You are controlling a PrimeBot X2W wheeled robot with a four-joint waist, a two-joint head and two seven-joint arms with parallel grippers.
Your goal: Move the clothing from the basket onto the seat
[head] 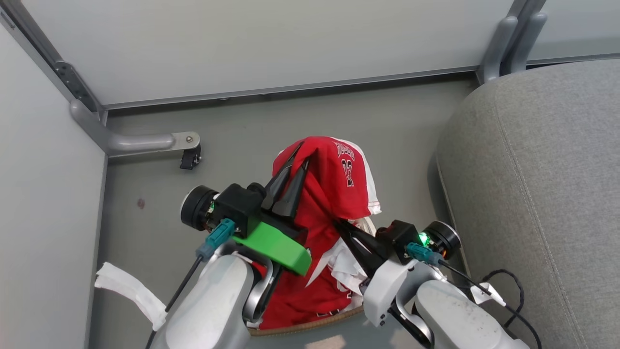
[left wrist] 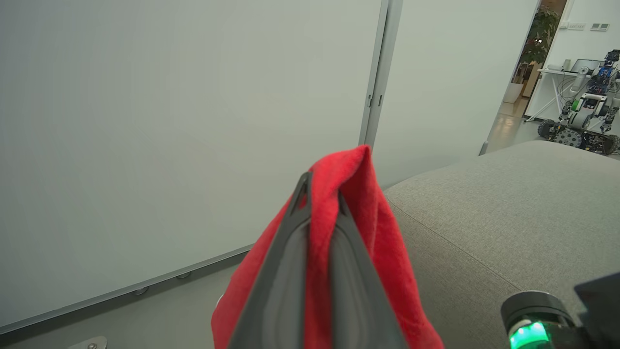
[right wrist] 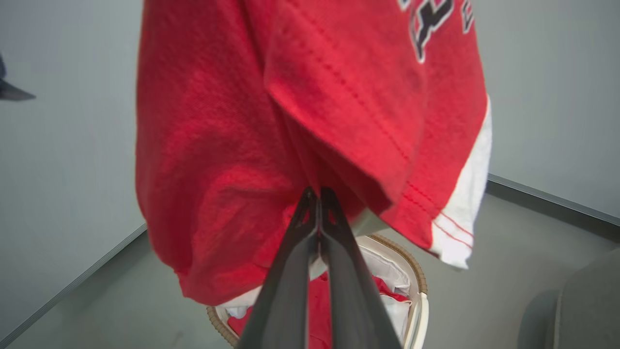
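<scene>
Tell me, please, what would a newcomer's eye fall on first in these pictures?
The red jersey stands out at once, hanging mid-picture in the head view, pinched at its top by the left gripper above the laundry basket. The right gripper, fingers closed, sits at its lower folds, and the large grey sofa cushion lies at the right side.

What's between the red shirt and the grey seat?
Bare grey floor and, lower down, the right gripper and arm, seen in the head view between the red shirt and the seat.
</scene>
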